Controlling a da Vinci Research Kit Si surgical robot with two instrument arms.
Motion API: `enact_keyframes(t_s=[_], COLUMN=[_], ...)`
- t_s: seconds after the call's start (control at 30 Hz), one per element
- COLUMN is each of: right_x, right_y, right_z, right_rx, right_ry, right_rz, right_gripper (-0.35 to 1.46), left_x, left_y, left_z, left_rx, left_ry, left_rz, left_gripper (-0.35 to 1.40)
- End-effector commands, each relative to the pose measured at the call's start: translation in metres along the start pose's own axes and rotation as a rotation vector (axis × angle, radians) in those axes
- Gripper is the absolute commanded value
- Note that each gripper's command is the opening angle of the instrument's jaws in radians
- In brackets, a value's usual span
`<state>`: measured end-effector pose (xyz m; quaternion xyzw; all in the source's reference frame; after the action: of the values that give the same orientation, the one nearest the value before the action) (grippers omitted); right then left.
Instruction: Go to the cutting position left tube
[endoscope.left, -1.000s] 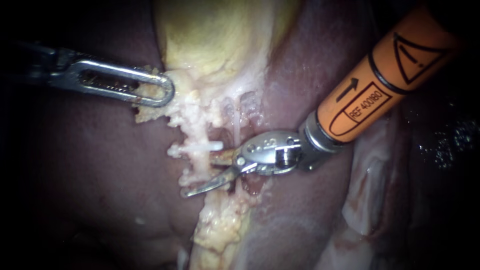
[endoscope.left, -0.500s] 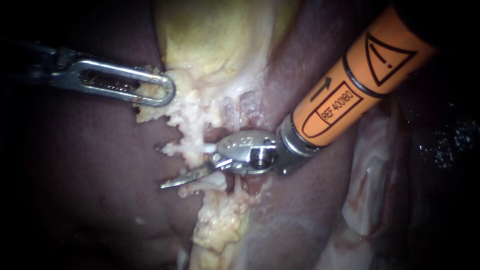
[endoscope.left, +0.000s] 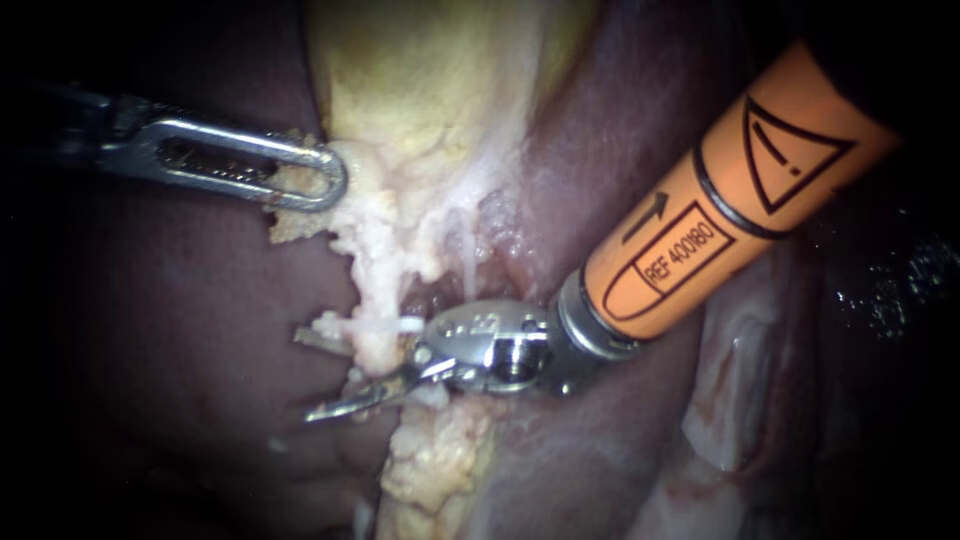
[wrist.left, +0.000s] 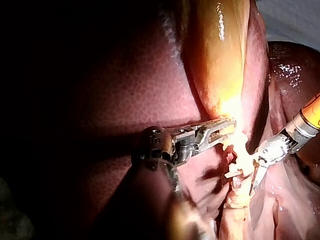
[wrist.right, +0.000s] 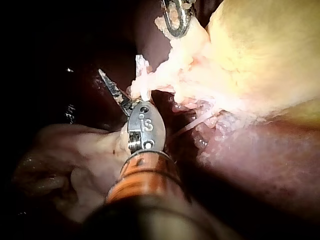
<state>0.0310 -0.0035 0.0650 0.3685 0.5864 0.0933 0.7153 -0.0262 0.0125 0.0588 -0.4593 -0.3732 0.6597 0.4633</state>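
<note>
Dark liver (endoscope.left: 150, 330) behind, pale left tube (endoscope.left: 372, 300) straddled by open right instrument (endoscope.left: 310, 375), left instrument (endoscope.left: 335, 185) clamping gallbladder (endoscope.left: 420, 90)

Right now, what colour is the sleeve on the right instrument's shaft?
Orange sleeve with black printed markings; the endoscope view shows it best.

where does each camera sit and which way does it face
Endoscope: close over the tissue, facing the gallbladder and liver; left instrument enters from the left, shut on pale tissue, right instrument from upper right.
Left wrist: on the left arm, looking along its own shaft to its jaws; right instrument beyond.
Right wrist: on the right arm, looking along its orange shaft to open jaws astride the tube.
Shared: endoscope and left wrist both show the white clip.
</note>
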Motion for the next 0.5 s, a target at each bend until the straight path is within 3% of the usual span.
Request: enact_keyframes(t_s=[0.03,0.5], right_x=[0.0001,0.0002], right_y=[-0.0002,-0.0004], right_z=[0.0001,0.0001], right_rx=[0.008,0.024], right_ry=[0.005,0.008], right_rz=[0.005,0.005], right_gripper=[1.33,1.31], left_x=[0.0,0.0], left_y=[0.0,-0.0001], left_z=[0.0,-0.0001], left_rx=[-0.001,-0.001], left_ry=[-0.001,-0.001], left_rz=[0.0,0.0], left_gripper=[-0.35,-0.35])
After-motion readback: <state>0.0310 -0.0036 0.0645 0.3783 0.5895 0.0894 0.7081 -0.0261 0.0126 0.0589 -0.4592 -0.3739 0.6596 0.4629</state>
